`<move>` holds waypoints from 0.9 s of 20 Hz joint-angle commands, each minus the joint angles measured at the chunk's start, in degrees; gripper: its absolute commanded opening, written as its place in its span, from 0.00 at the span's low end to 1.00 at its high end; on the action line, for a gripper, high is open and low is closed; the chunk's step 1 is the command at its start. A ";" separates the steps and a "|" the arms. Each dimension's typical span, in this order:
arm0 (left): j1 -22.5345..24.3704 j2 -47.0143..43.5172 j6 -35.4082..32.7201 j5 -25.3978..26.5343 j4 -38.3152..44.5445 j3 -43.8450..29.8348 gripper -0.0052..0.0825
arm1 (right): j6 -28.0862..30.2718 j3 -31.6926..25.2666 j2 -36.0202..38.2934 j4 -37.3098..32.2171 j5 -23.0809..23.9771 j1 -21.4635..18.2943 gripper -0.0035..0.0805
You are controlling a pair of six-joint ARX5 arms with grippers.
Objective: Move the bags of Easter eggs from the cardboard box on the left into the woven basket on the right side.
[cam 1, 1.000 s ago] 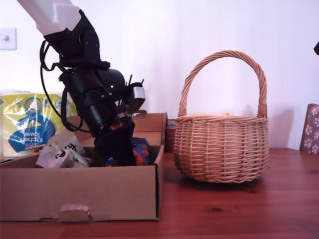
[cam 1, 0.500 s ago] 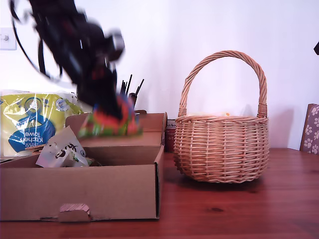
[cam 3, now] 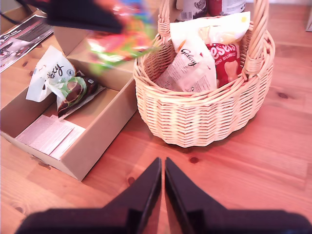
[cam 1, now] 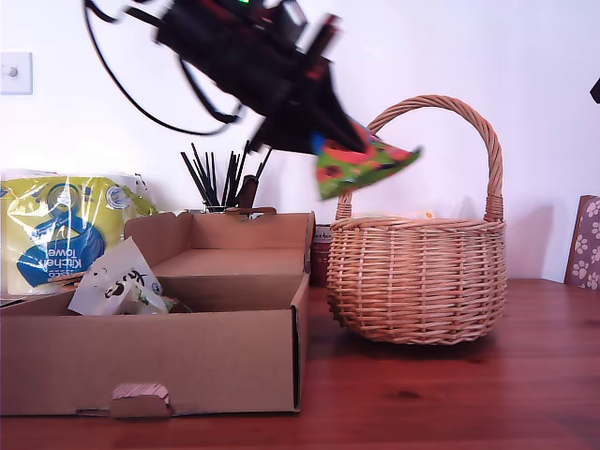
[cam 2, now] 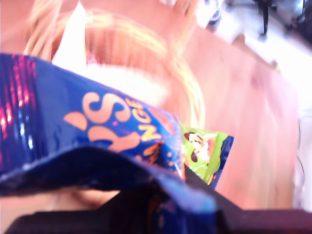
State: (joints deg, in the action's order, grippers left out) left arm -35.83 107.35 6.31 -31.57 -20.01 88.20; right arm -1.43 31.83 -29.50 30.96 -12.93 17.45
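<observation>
Above the reddish wooden bench [cam 1: 450, 394], against a white wall, my first pincer [cam 1: 323, 141] pinches a blue bag [cam 1: 361, 164] beside the basket [cam 1: 417, 277] handle; my second pincer [cam 3: 162, 183] hangs pressed together.

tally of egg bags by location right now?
In the woven basket: 2 (white Galaxy bag, red bag)
In the cardboard box: 1 (white bag)
Held by my first gripper: 1 (blue bag)
Total: 4
</observation>
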 commanded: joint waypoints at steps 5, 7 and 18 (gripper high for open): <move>-7.26 6.97 13.49 19.17 19.58 -0.70 0.13 | -0.02 0.17 0.02 -0.24 0.00 0.15 0.03; -9.14 8.94 13.84 25.24 23.17 -0.70 0.13 | -0.02 0.17 0.02 -0.24 0.00 0.15 0.03; -11.32 13.09 14.32 32.06 22.88 -0.70 0.20 | -0.02 0.17 0.02 -0.44 -0.02 0.15 0.03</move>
State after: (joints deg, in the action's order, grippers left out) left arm -46.98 119.33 20.45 0.36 2.57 88.18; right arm -1.43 31.83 -29.50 30.94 -12.95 17.45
